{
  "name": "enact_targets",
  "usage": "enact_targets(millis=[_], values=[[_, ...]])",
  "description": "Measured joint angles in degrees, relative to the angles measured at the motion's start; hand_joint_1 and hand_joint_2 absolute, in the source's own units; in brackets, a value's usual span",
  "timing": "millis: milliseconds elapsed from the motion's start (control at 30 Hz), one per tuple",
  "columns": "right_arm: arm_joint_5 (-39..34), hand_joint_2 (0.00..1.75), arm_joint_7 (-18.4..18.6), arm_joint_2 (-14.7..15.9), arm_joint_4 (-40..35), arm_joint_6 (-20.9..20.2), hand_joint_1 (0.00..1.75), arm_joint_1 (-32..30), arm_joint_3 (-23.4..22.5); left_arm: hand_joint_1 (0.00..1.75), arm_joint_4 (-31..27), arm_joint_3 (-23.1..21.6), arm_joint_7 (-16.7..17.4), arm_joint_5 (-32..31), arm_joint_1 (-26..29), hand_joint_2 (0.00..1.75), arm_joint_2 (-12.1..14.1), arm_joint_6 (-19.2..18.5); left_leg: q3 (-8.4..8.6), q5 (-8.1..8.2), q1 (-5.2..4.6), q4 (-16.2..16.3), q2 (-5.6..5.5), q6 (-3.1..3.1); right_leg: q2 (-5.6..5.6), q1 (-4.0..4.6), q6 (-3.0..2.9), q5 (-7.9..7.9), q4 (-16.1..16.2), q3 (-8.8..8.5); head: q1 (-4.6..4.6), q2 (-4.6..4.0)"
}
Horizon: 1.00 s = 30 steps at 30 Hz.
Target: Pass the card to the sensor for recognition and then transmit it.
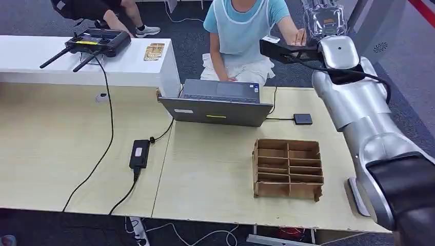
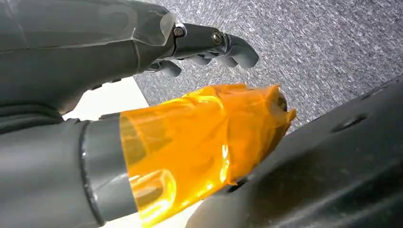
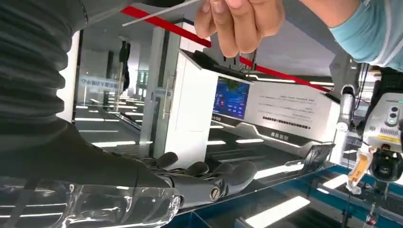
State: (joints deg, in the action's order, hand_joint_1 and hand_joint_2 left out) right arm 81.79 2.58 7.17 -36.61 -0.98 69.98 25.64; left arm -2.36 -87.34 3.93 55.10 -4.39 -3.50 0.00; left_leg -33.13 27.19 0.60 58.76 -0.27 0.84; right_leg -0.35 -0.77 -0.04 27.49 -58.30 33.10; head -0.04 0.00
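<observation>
My right hand (image 1: 281, 49) is raised beyond the table's far right edge, toward a seated person in a light blue top (image 1: 241, 31). A thin white card (image 3: 157, 13) shows edge-on, pinched in the person's hand (image 3: 237, 21) beside my thumb. My right fingers (image 3: 209, 178) stretch out well apart from the card and hold nothing. The person's hand (image 1: 298, 37) sits right at my right hand. The sensor, a small dark square pad (image 1: 302, 119), lies on the table right of the laptop. My left hand (image 2: 199, 42) hangs over grey carpet, fingers loosely bent, holding nothing.
An open grey laptop (image 1: 218, 105) stands at the table's far middle. A brown cardboard divider box (image 1: 287, 168) sits near the front right. A black power brick (image 1: 139, 152) and cables cross the wooden table (image 1: 61, 154). A remote controller (image 1: 95, 43) rests on the white bench behind.
</observation>
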Motion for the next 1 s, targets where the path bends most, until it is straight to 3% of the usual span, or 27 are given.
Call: enact_targets(millis=[33,67,100,800,1000], values=[[0.0,1.75,0.0,0.0,0.07,0.02,0.0,0.0,0.0,0.0,0.0,0.0,0.0,0.0,0.0,0.0,0.0,0.0,0.0,0.0,0.0,0.0,0.0,0.0,0.0,0.0,0.0,0.0,0.0,0.0,0.0,0.02],[0.06,1.75,0.13,0.0,0.15,0.04,1.27,0.01,0.0,0.0,0.0,0.0,0.0,-0.02,0.0,0.0,0.0,0.0,0.0,0.0,0.0,0.0,0.0,0.0,0.0,0.0,0.0,0.0,0.0,0.01,0.0,0.0],[0.26,1.75,0.22,0.0,0.26,0.04,1.75,0.02,0.0,0.0,0.0,0.0,0.02,-0.02,0.0,0.0,0.0,0.0,0.0,0.0,0.0,0.0,0.0,0.0,0.0,0.0,0.0,0.0,0.0,0.01,0.0,0.0],[-1.25,1.75,-0.72,0.9,2.82,-0.22,1.75,0.23,-0.09,0.0,-0.02,0.0,0.07,0.22,0.02,0.0,0.0,0.04,0.0,0.0,0.0,0.0,0.01,0.01,0.01,0.0,0.0,0.0,0.0,0.03,0.0,0.02],[-5.8,1.75,-2.12,0.94,3.1,0.11,1.75,0.16,-1.6,0.0,-0.02,0.0,0.07,0.22,0.02,0.0,0.0,0.09,-0.01,0.0,0.0,0.0,0.01,0.01,0.01,0.0,0.0,0.0,0.0,0.04,0.0,0.0]])
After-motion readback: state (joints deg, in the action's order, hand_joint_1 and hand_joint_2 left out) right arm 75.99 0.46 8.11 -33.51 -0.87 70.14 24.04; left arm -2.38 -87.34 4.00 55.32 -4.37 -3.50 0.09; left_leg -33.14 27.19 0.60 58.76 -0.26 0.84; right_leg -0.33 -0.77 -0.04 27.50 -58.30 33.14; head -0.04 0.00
